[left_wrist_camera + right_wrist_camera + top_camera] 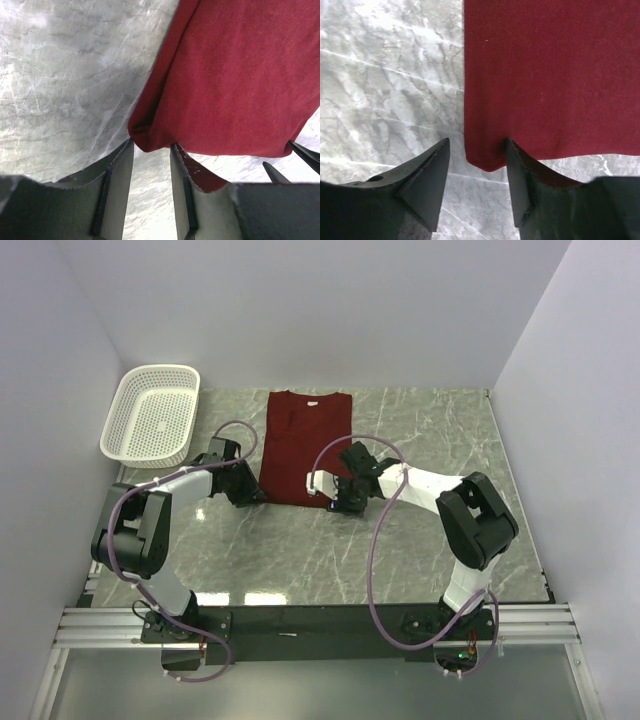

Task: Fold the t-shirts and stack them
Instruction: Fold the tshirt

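T-shirt (305, 445): maroon, lying flat on tabletop (430, 430), upper middle of top view
Left pincer (151, 146): apart, straddling lower-left shirt corner
Right pincer (477, 144): apart too, straddling lower-right corner, not clamped

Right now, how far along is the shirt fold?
Done: sleeves look tucked in; the t-shirt lies as a narrow rectangle. In hand: left gripper and right gripper straddle its near hem corners, jaws open. Remaining: bringing the hem up to the collar, then stacking.
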